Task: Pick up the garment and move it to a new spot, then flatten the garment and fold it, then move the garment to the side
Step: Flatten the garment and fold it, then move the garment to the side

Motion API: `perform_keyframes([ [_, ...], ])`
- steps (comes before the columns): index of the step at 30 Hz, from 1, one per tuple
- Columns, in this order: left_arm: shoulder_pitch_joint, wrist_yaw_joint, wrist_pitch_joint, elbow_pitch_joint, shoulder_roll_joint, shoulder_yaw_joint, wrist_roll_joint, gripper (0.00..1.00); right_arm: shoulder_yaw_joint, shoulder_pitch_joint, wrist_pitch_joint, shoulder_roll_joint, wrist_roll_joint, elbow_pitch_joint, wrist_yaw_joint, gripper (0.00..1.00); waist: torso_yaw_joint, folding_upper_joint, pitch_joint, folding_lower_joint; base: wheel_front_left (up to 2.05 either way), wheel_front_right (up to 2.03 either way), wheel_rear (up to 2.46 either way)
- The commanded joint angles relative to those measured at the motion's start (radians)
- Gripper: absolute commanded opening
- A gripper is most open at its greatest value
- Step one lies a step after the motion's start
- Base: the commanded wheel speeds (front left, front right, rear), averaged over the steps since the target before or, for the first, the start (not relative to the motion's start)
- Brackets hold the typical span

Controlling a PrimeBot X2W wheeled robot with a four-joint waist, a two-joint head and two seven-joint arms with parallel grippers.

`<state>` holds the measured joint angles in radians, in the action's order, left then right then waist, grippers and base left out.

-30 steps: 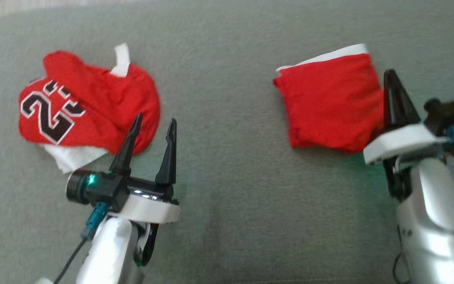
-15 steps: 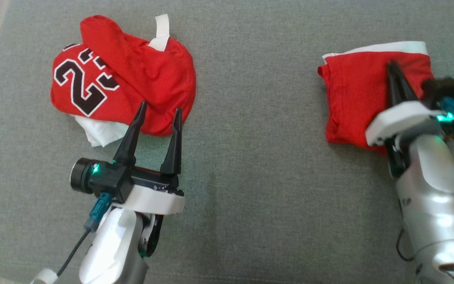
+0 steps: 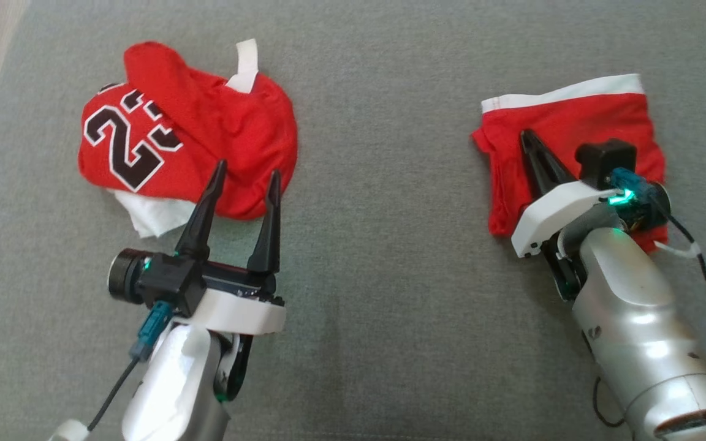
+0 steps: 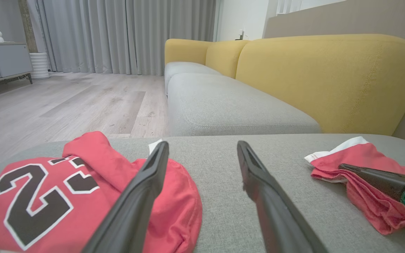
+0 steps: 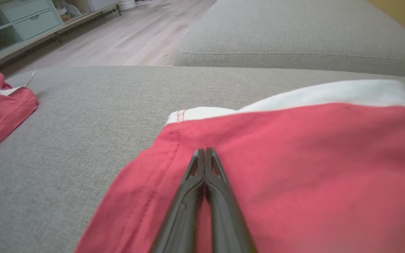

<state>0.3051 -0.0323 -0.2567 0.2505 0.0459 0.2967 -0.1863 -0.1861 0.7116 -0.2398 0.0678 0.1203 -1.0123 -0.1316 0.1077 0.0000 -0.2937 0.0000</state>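
**1. Shorts (image 3: 573, 122).** Red with a white waistband on the far edge, folded into a compact stack. They lie on the right half of the grey cushion (image 3: 377, 214), well apart from the jersey (image 3: 144, 153).

**2. Handling (my judgement).** The shorts are light, soft and limp, with no stiffness, and they are not fragile. The layers will slide over one another, and the cushion weave will drag on the bottom layer. A pull on the top layer alone is likely to open the fold.

**3. Where to take hold.** Use the left edge, where the layers appear to bunch together, with one finger under the stack and one on top. The waistband looks like the firmest part and is the second choice.

**4. My right pincer (image 3: 527, 139).** It is closed, finger against finger, and lies across the top of the shorts with its tips toward the waistband. I cannot tell whether any cloth is caught between the fingers. In this state it suits pressing or sliding, not lifting.

**5. My left pincer (image 3: 247, 171).** It is spread wide and holds nothing, with its tips at the near edge of the jersey. The jersey is crumpled, number up, with white cloth showing at its near side
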Motion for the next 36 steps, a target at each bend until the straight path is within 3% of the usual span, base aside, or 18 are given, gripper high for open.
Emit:
perform_keyframes([
  [1, 0.006, 0.006, -0.005, -0.029, 0.004, -0.035, 0.004, 1.0, -0.017, 0.0, -0.015, -0.017, 0.025, 0.023, 0.001, 0.0, -0.019, 0.0, 0.02, 0.0, 0.0, 0.0, 0.0],
  [4, -0.006, 0.004, -0.005, -0.029, 0.004, -0.05, 0.008, 1.0, 0.008, -0.016, -0.021, -0.017, 0.054, 0.081, 0.001, 0.0, -0.042, 0.0, 0.046, 0.0, 0.0, 0.0, 0.0],
  [14, -0.064, 0.0, -0.005, -0.04, 0.004, -0.099, 0.021, 1.0, 0.115, -0.243, -0.022, -0.017, 0.072, 0.453, 0.001, 0.0, -0.125, 0.0, 0.122, 0.0, 0.0, 0.0, 0.0],
  [15, -0.071, 0.001, -0.005, -0.042, 0.004, -0.105, 0.021, 1.0, 0.116, -0.27, -0.022, -0.017, 0.071, 0.485, 0.001, 0.43, -0.132, 0.0, 0.128, 0.0, 0.0, 0.0, 0.0],
  [16, -0.079, 0.001, -0.005, -0.044, 0.004, -0.108, 0.021, 1.0, 0.116, -0.299, -0.022, -0.017, 0.068, 0.513, 0.001, 1.0, -0.137, 0.0, 0.134, 0.0, 0.0, 0.0, 0.0],
  [25, -0.12, 0.001, -0.005, -0.046, 0.004, -0.121, 0.019, 1.0, 0.137, -0.463, -0.022, -0.018, 0.097, 0.656, 0.001, 1.0, -0.157, 0.0, 0.157, 0.0, 0.0, 0.0, 0.0],
  [36, -0.114, -0.002, -0.005, -0.049, 0.004, -0.111, 0.018, 1.0, 0.146, -0.453, -0.022, -0.018, 0.069, 0.672, 0.001, 1.0, -0.144, 0.0, 0.147, 0.0, 0.0, 0.0, 0.0],
])
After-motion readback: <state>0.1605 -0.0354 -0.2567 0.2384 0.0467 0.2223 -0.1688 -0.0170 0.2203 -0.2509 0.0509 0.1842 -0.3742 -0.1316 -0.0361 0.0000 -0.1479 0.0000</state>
